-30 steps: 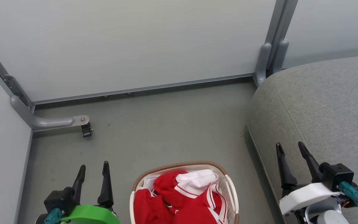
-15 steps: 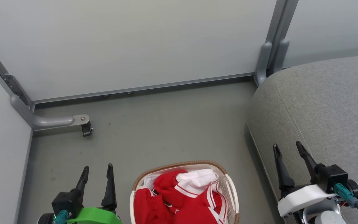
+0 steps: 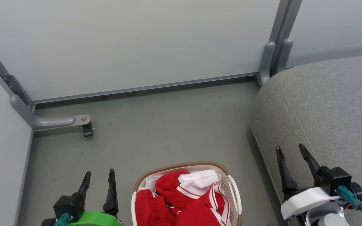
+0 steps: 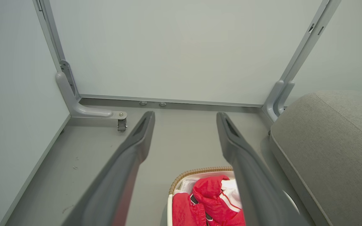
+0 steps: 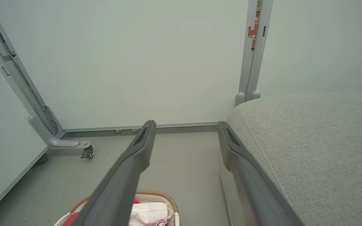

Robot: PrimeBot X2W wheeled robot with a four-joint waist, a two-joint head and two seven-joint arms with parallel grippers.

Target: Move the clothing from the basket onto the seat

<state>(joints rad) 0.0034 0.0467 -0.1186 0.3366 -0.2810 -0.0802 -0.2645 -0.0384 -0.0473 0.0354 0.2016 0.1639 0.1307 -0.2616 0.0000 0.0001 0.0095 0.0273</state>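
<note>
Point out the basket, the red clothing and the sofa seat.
basket (image 3: 184,164), head view, on the brown woven rim at its far side.
clothing (image 3: 151,208), head view, on the red fabric at the left of the pile.
seat (image 3: 331,110), head view, on the bare grey top of the cushion.

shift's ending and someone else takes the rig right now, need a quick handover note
Left hand: open, empty, over the floor left of the basket.
Right hand: open, empty, by the front edge of the seat, right of the basket.
Things: the red clothing is piled in the basket, which stands on the floor beside the seat.
Done: nothing; no garment lies on the seat.
Left: grasp the clothing, lift it out, lay it on the seat.
</note>
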